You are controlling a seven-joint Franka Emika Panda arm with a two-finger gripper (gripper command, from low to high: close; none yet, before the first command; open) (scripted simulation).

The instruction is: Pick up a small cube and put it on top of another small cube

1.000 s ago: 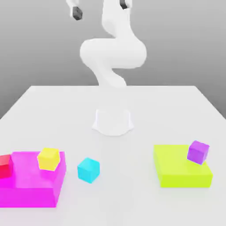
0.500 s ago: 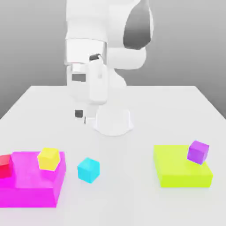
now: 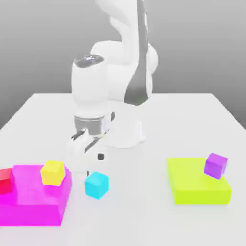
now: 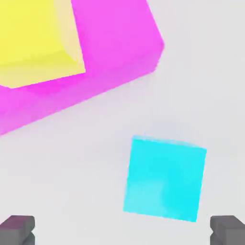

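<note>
Hand view: gripper [image 4: 122,232] open wide, holding nothing; both dark fingertips [image 4: 17,228] flank the frame with the cyan cube [image 4: 164,178] between them but offset toward one finger and rotated slightly against the finger line. The cube sits flat on the white table [image 3: 144,211], just beside the magenta block [image 3: 33,202] without touching it. Handling judgement: rigid, plain-faced, likely light; smooth sides could slip under a skewed pinch (so square the wrist to the faces first). Best hold: two opposite vertical faces, mid-height, fingers centred over the cube. Exterior view: gripper hangs just above and behind the cyan cube. A yellow cube [image 3: 53,173] rests on the magenta block; the red cube [image 3: 6,180], the target, sits at that block's far edge toward the exterior view's left. Farther off, a purple cube [image 3: 215,166] tilts on a lime block [image 3: 194,188].
</note>
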